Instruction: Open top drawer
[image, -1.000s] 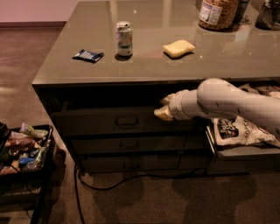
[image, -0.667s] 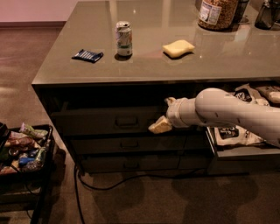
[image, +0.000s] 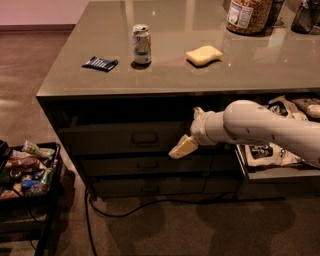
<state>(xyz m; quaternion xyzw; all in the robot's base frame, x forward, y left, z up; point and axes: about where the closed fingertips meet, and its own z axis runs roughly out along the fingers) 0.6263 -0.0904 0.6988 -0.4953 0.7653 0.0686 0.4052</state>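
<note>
A large counter with a glossy grey-olive top, catching soft reflections, stands on brown carpet under dim, warm light. A pale wall meets the floor at far left. A black cart stands at lower left and a black cable trails beneath. The gripper hangs before the counter's dark front.

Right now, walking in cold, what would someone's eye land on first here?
The big white arm reaching in from the right, its gripper in front of the top drawer, just right of its handle. Next, the soda can and yellow sponge on the countertop, and the narrower drawer at right, open and holding snack bags.
</note>
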